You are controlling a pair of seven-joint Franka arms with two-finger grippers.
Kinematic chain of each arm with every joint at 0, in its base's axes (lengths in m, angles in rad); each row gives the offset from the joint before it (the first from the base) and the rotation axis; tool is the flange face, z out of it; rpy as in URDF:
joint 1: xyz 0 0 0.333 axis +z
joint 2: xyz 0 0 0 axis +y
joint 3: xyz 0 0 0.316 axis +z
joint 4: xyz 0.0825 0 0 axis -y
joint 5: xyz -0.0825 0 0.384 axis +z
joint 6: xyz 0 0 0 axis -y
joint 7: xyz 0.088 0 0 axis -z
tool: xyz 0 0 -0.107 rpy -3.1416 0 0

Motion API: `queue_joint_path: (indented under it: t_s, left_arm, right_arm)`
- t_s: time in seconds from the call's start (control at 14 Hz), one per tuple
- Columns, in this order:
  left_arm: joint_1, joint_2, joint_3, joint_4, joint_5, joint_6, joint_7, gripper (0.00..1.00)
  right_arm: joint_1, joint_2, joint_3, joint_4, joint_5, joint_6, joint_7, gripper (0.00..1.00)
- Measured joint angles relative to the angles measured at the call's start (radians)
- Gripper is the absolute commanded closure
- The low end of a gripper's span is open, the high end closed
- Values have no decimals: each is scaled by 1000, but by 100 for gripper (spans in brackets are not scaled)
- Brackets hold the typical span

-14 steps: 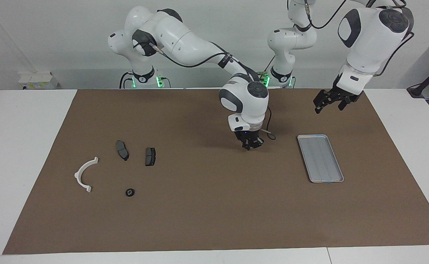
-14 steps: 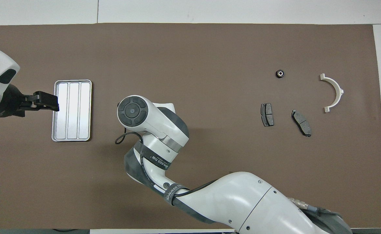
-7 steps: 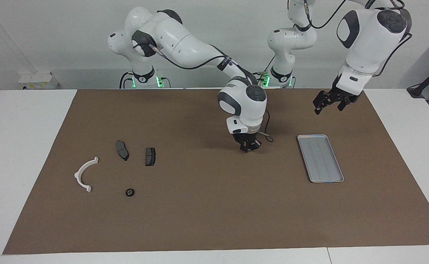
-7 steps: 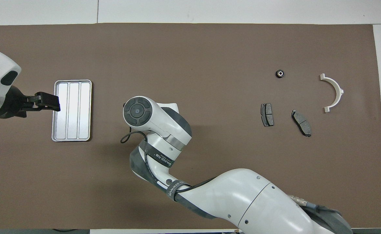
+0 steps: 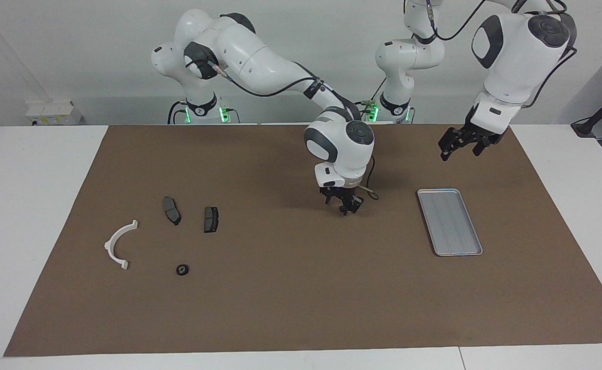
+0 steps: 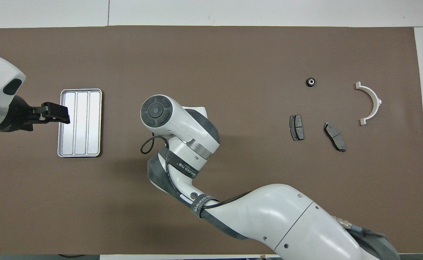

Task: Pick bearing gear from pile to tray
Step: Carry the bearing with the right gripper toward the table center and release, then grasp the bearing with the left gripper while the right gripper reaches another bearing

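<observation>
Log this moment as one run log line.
right gripper: over mat midtable | left gripper: waiting near tray | bearing: unpicked

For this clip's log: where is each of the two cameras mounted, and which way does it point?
Facing view: high across the table, looking at the robots; the right arm shows whole, the left is cut off by the top edge, with their bases at the top, the right gripper over bare brown mat, the left gripper over the mat near the flat silver-grey ridged metal tray.
Overhead view: above the robots' end, looking steeply down; arms enter from the bottom and side.
Shared: the tray, the small black ring-shaped gear and the white half-ring bracket, half a turn apart.
</observation>
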Motion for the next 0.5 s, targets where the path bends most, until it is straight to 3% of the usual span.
queue_joint_path:
  t_s: [0.29,0.5]
  left_arm:
    - [-78,17,-3,-25,-11,71,-164,0]
    - [-216,97,-7,-43,-11,196,-411,0]
  right_arm:
    - [-188,-118,2,56,53,-151,-387,0]
    - [-376,-196,3,56,75,-236,-783,0]
